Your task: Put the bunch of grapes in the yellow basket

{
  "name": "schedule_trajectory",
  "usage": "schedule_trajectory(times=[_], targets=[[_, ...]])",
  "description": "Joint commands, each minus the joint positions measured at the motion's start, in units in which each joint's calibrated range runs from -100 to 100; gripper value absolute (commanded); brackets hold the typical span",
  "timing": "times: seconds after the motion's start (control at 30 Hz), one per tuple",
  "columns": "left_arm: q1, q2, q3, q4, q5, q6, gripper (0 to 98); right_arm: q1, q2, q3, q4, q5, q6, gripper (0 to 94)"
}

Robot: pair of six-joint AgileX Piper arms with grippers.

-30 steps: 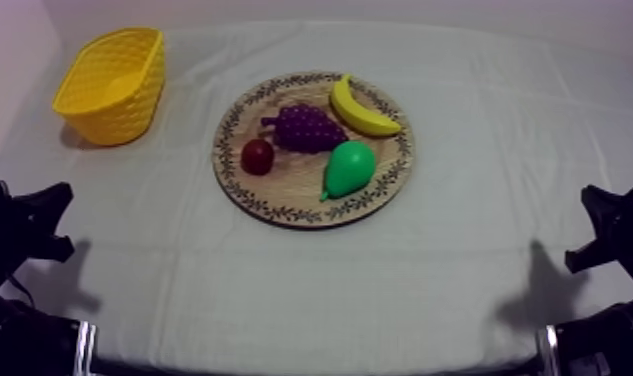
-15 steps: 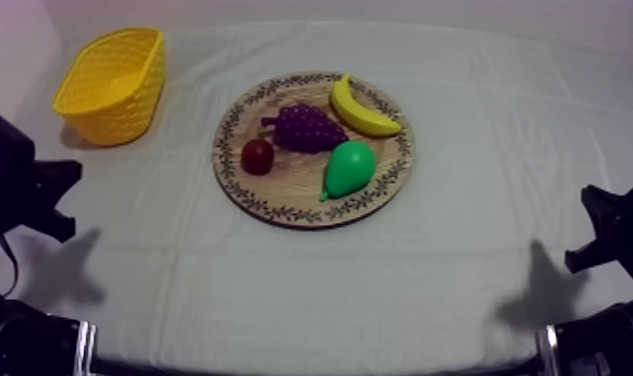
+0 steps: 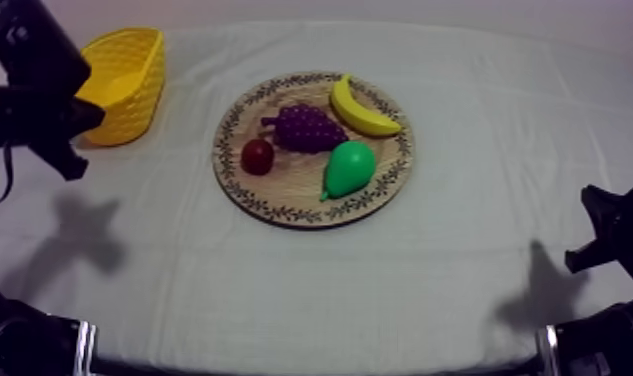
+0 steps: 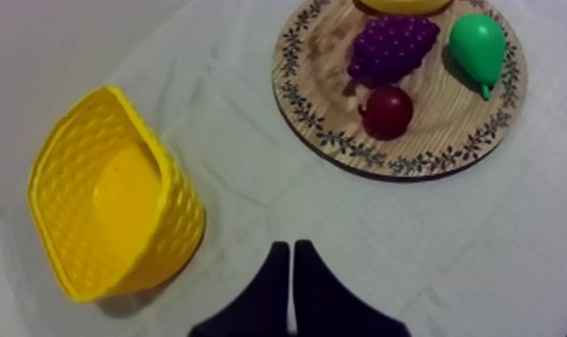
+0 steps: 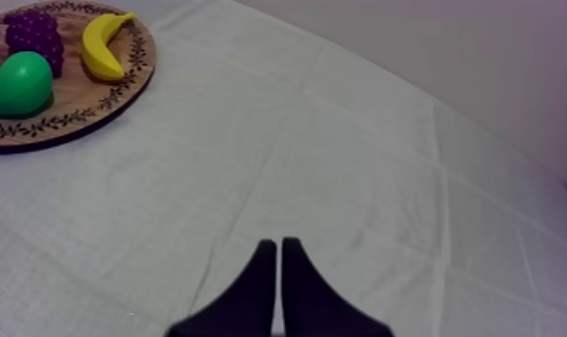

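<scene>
- The bunch of grapes (image 3: 306, 128) was seen lying on the round wooden board (image 3: 310, 217), in its far half. The banana (image 3: 360, 108) lay just beside it, the small red fruit (image 3: 257, 156) near its narrow end, and the pear (image 3: 347, 168) close in front.
- The yellow basket (image 3: 130, 75) was set well apart from the board at the far left corner of the table (image 3: 280, 300). In the top view it was partly covered by the left arm.
- The fingers of the left gripper (image 4: 290, 249) were pressed together into a narrow wedge over the cloth, between basket and board. Those of the right gripper (image 5: 279, 244) were likewise pressed together on nothing, well away from the board.
- The grapes were judged to be a light, stiff moulded toy with a bumpy, probably slick surface. A hold across the wide middle of the cluster was judged safer than one at the narrow end.
- The underside of the grapes could not be made out, and the banana was cut off in the left wrist view.
</scene>
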Motion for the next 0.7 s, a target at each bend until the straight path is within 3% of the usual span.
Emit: schedule_trajectory(times=[0.0, 0.23, 0.67], targets=[[0.4, 6.2, -5.0, 0.09, 1.2, -0.7, 0.0, 0.0, 0.0, 0.0, 0.0, 0.0, 0.0, 0.3], [2.2, 18.3, -17.8, -0.66, 7.1, -1.8, 0.0, 0.0, 0.0, 0.0, 0.0, 0.0, 0.0, 0.3], [8.6, 38.6, -41.4, -3.77, 18.3, -3.0, 0.5, 0.0, 0.0, 0.0, 0.0, 0.0, 0.0, 0.3]])
